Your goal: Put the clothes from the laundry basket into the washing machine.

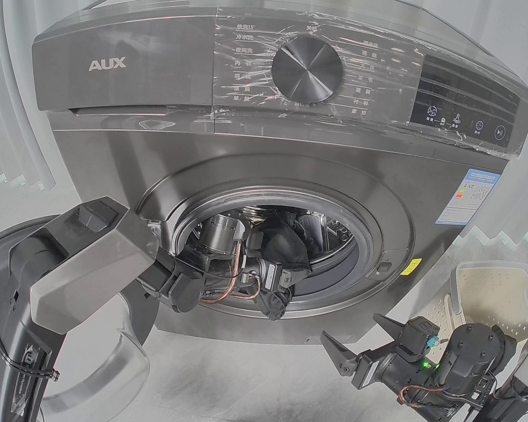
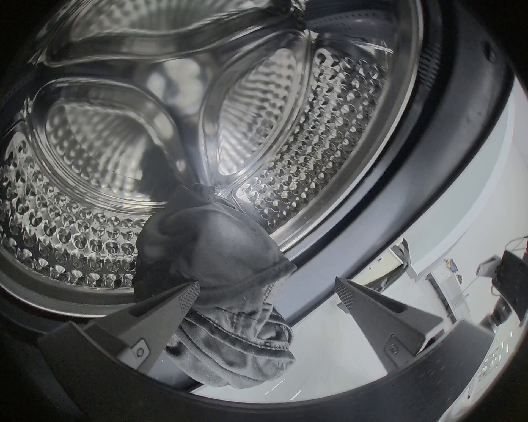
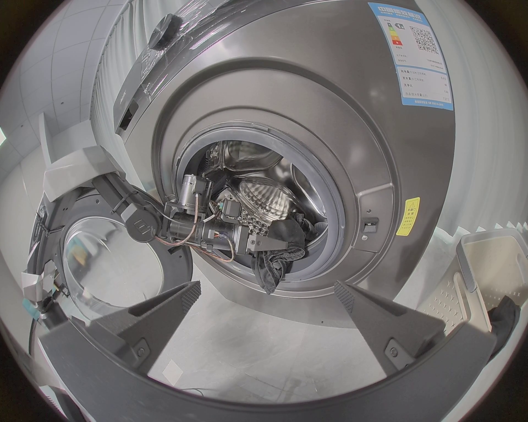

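The grey washing machine [image 1: 270,159] stands with its round opening uncovered. A dark grey garment [image 2: 220,258] lies over the rubber lip of the drum [image 2: 110,137], part inside and part hanging out; it also shows as the garment [image 1: 285,248] and the garment [image 3: 280,250]. My left gripper [image 2: 263,291] is at that lip, open, with the cloth against one finger [image 2: 170,307] and nothing clamped. My right gripper [image 1: 349,326] hovers open and empty in front of the machine, low on the right, next to the laundry basket [image 1: 494,291]. A dark cloth [image 3: 503,318] lies in the basket [image 3: 484,258].
The machine's door [image 1: 103,353] is swung open to the left, under my left arm. Pale tiled floor [image 1: 244,388] lies in front of the machine. White curtains [image 1: 3,128] hang behind on both sides.
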Tool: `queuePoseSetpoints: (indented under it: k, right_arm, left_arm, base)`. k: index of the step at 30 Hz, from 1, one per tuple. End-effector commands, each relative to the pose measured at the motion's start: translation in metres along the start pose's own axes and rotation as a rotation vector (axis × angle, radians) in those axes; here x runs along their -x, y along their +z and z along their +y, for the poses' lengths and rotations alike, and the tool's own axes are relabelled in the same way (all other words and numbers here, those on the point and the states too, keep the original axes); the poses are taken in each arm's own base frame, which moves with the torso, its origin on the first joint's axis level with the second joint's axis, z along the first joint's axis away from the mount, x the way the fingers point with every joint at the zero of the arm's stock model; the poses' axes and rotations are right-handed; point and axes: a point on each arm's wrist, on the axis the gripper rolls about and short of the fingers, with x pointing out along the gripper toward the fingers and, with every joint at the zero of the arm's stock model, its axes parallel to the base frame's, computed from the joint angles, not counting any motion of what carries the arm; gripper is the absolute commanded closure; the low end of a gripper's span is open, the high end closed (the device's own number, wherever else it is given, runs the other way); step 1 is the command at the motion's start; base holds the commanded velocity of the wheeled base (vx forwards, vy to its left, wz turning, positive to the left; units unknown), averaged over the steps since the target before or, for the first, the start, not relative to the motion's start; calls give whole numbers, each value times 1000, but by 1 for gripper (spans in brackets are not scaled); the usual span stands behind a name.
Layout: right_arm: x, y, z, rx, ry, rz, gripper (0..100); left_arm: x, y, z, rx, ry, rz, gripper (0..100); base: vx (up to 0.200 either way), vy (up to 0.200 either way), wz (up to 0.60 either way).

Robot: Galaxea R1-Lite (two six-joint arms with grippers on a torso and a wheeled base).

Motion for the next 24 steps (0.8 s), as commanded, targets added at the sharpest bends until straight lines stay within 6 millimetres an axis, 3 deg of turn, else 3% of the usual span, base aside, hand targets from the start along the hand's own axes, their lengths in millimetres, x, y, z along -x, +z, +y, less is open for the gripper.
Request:
queuePoseSetpoints:
  k: [1, 19, 20, 24]
  right_arm:
    - [0, 0, 0, 0, 2, 0, 0]
    - [1, 2, 0, -3, 1, -11, 0]
    - [0, 2, 0, -2, 1, -10, 0]
    - [0, 3, 0, -3, 1, -13, 0]
  left_arm:
    - [4, -5, 0, -19, 3, 30, 0]
    - [-17, -43, 16, -47, 26, 107, 0]
    - [-17, -43, 16, -47, 29, 108, 100]
    - [-20, -43, 17, -49, 28, 94, 100]
  base:
    - [0, 0, 0]
    - [0, 0, 0]
    - [0, 0, 0]
    - [0, 0, 0]
